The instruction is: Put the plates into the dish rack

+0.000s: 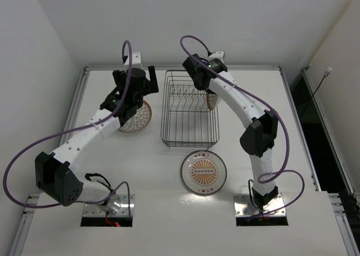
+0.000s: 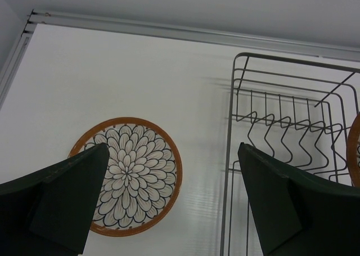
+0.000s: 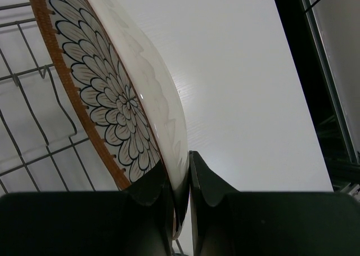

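You have a white surface [image 1: 146, 171] carrying everything under inspection.

The dish rack [image 1: 189, 112], grey wire with upright prongs, stands mid-surface between your arms. No plate is seated between its prongs.

Three plates are noted, each with an orange-brown rim:
- The held plate [image 3: 101, 93] is up on edge at the rack's right side. Its petal-patterned face is turned to the wires and its plain white underside to the open surface. In my judgement it is kept upright because the prongs only take a plate edge-on. I cannot tell whether it has crossed the rack wall.
- The left plate [image 2: 132, 174] lies flat, face up, just left of the rack.
- The near plate [image 1: 203, 171] lies flat in front of the rack and shows a sunburst pattern.

Your right claw [image 3: 181, 183] is clamped on the held plate's rim. Your left claw [image 2: 172, 149] hangs above the left plate with jaws wide apart and nothing held, likely placed for the next pick.
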`<state>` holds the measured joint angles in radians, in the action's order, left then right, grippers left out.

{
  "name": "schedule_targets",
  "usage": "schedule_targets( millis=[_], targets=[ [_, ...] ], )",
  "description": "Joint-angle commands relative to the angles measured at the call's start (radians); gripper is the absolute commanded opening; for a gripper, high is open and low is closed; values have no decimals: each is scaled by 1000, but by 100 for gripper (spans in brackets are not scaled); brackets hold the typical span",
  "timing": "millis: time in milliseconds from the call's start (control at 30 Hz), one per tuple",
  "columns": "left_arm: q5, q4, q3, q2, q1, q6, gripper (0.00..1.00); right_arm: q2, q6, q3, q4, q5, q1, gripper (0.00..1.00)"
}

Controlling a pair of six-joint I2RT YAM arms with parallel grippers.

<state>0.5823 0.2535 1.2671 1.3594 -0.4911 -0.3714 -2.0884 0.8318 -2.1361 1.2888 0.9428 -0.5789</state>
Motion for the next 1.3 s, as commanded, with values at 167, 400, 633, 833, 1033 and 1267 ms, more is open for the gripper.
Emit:
schedule_targets(
  millis=[167, 400, 633, 833, 1033, 1267],
  targets=[
    [-9, -20, 43, -3, 6, -6, 100, -21, 23, -91, -16, 119, -4, 0],
    [-9, -20, 43, -3, 6, -6, 100, -59, 23, -82, -16, 119, -4, 0],
    [-9, -20, 43, -3, 6, -6, 100, -81, 23, -70, -26, 109, -13, 0],
    [-9, -20, 43, -3, 6, -6, 100, -101, 23, -61, -26, 161, -58, 0],
    [-9, -20, 43, -3, 6, -6, 100, -124, 23, -38, -36, 203, -111, 0],
    [-9, -20, 43, -3, 6, -6, 100, -162, 84, -27, -25, 225, -170, 1]
  ],
)
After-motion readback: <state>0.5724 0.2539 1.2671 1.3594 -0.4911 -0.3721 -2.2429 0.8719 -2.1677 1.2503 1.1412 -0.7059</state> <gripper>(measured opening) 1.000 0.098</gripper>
